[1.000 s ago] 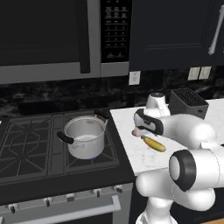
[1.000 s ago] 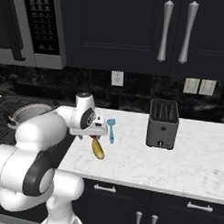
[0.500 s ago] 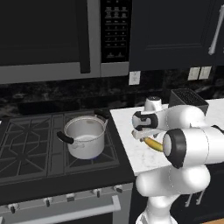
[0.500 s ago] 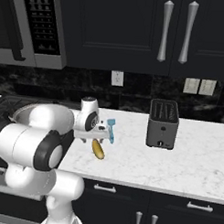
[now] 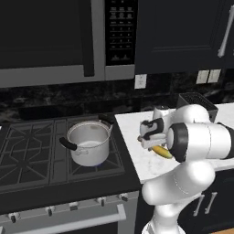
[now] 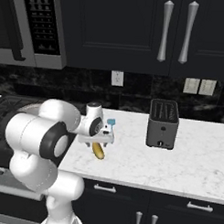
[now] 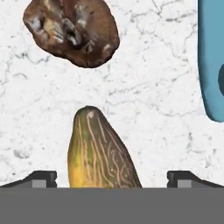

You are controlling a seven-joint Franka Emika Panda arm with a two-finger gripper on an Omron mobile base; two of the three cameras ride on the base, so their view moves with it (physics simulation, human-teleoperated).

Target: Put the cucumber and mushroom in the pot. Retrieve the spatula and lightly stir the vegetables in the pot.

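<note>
Vegetables and spatula on white marbled tabletop; pot on stove.

Gripper (image 7: 112, 180): dark finger tips spread wide, low over the tabletop (image 7: 144, 87), straddling the cucumber (image 7: 99, 153) without touching it. Cucumber: tapered, yellowish-olive, skin ribbed with pale lines, lying flat. Mushroom (image 7: 72, 30): knobbly dark-brown lump, just beyond the cucumber's tip, apart from it. Spatula (image 7: 211, 61): smooth light-blue handle with rounded end, beside both vegetables. Pot (image 5: 88, 142): round polished steel, straight-walled, two black side handles, on the black gas stove (image 5: 36, 155). Toaster (image 6: 163, 123): boxy, dark grey, well apart on the tabletop.
</note>
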